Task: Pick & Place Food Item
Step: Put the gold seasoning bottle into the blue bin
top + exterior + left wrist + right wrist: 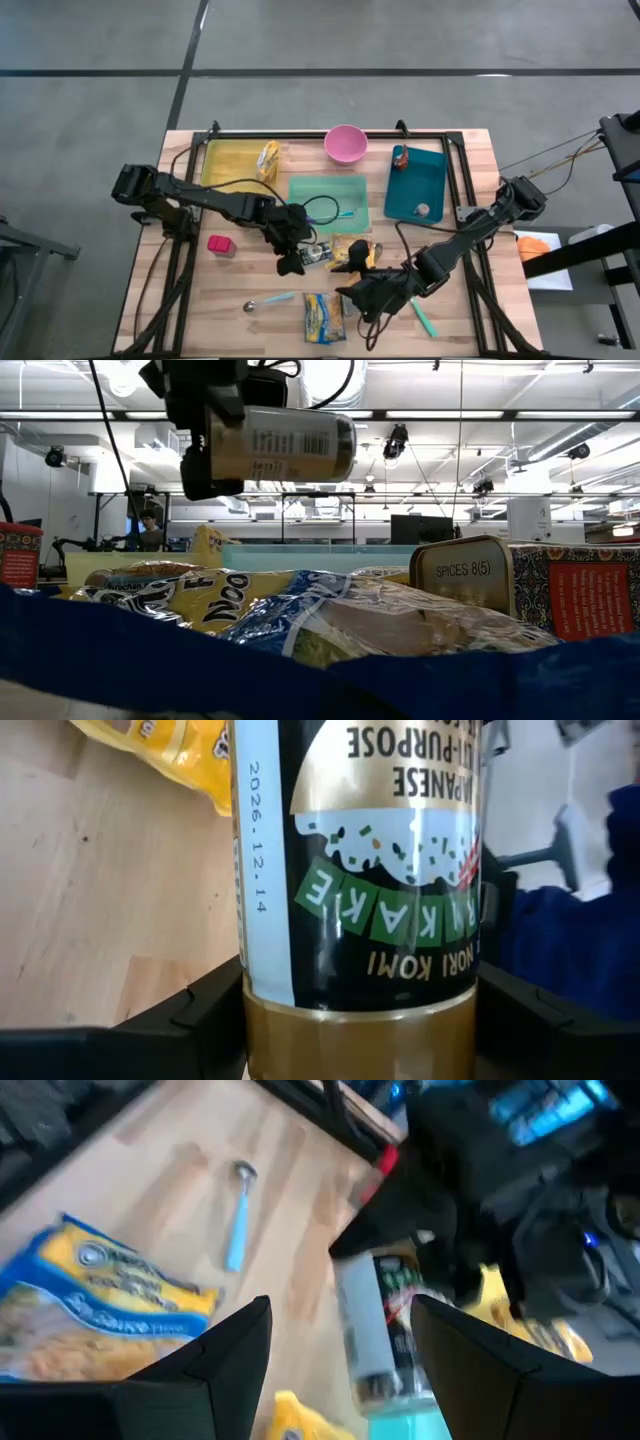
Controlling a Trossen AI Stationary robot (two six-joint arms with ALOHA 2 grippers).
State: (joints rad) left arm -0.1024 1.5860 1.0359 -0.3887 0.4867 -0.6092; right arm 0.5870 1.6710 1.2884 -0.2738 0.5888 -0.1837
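Left tool (296, 257) clamps a furikake seasoning jar (314, 254), jar lying sideways between the fingers. Low view shows the jar (285, 446) lifted clear above the table, held horizontal. Left wrist view: jar label (375, 880) fills the frame, dark fingers (180, 1020) pressed on both sides of it.

Right tool (372, 293) hovers high over the table's front middle, fingers (225, 1355) spread apart, nothing between them. It points toward the jar (372, 1330) and the left tool.

Table (200, 300) items: yellow noodle packet (324, 316) at the front edge, just beside the right tool; blue-handled spoon (268, 301) left of the packet; yellow snack bag (350, 254) between the two tools; small red box (220, 244) on the left side; teal utensil (424, 318) right of the right tool. Back row: yellow tray (225, 160) holding a yellow bag (268, 160), green tray (330, 190), pink bowl (345, 144), teal tray (420, 180) with a small red-topped bottle (400, 157) in its back corner.

Low view foreground: spice tin (465, 572) behind the packet (250, 615).
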